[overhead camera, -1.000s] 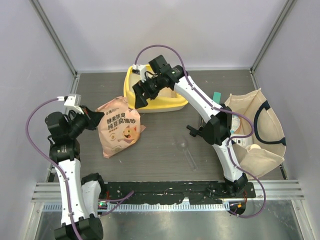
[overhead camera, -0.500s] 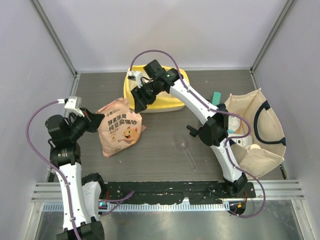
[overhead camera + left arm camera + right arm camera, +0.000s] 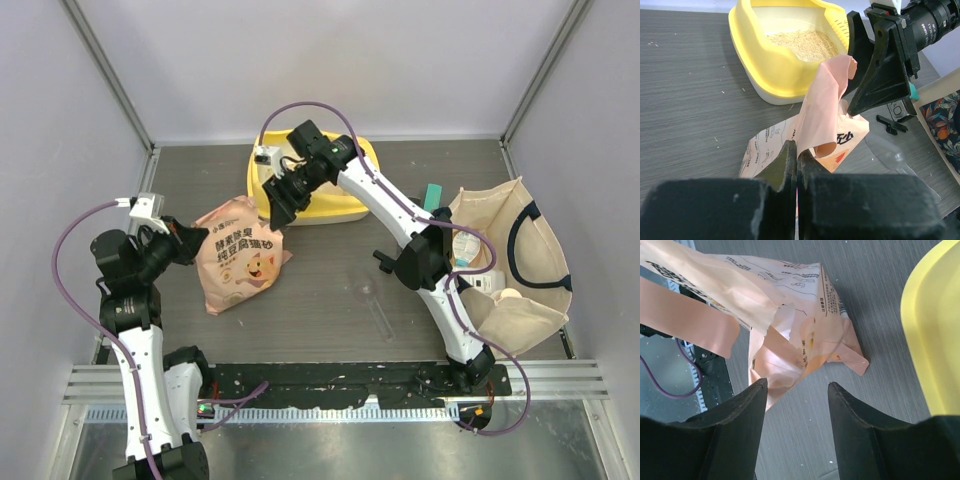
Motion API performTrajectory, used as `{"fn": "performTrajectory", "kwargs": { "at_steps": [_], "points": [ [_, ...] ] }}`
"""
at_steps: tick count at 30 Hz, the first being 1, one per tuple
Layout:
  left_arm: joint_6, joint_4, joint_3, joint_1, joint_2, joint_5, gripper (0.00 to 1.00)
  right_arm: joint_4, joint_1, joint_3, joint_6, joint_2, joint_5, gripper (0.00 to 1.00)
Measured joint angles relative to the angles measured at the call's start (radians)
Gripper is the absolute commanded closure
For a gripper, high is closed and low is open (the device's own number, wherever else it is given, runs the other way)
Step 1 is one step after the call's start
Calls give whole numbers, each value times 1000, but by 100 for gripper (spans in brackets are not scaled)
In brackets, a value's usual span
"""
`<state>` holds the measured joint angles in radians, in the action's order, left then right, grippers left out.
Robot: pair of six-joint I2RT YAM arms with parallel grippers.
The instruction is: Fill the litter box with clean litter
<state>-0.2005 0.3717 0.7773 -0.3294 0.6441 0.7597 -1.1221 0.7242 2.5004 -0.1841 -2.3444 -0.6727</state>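
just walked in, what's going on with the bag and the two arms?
The left gripper is shut on a torn flap at the top of the litter bag, which is held up beside the litter box. The right gripper is open over the bag's top end, near the box, holding nothing. The box already has some litter in it.

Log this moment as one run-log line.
left end effector: shut on litter bag flap | right end effector: open, over litter bag | litter box: some litter inside
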Motion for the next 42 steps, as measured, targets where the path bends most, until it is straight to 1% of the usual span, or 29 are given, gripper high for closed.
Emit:
{"fn": "performTrajectory", "kwargs": {
  "at_steps": [6,10,13,20,23,24,27,28,29,34,39,41,42],
  "points": [
    [7,0,0,0,0,0,100,-8,-9,0,14,0,-50,44],
    [15,-1,-6,0,-5,0,100,-8,-14,0,38,-1,-90,52],
    [21,-1,-12,0,-15,0,100,-3,-16,-11,56,-1,-117,61],
    [22,1,-20,3,-37,0,100,8,-19,-32,111,-22,-134,61],
    [22,1,-23,5,-42,0,100,25,-19,-37,134,-27,-134,65],
    [22,0,-23,5,-43,0,100,31,-19,-37,139,-28,-134,67],
    [23,1,-23,6,-45,0,100,48,-19,-37,153,-28,-138,80],
    [23,1,-23,7,-45,0,100,52,-19,-37,157,-28,-141,96],
    [23,2,-23,7,-45,0,100,55,-19,-37,159,-28,-143,99],
    [27,3,-23,8,-45,0,100,59,-20,-37,161,-28,-130,99],
    [52,3,-23,9,-44,-10,100,60,-24,-38,172,-9,10,99],
    [64,3,-23,9,-37,-6,94,62,-27,-40,176,17,72,99],
    [74,3,-22,8,-31,2,88,64,-29,-44,177,33,93,99]
  ]
}}
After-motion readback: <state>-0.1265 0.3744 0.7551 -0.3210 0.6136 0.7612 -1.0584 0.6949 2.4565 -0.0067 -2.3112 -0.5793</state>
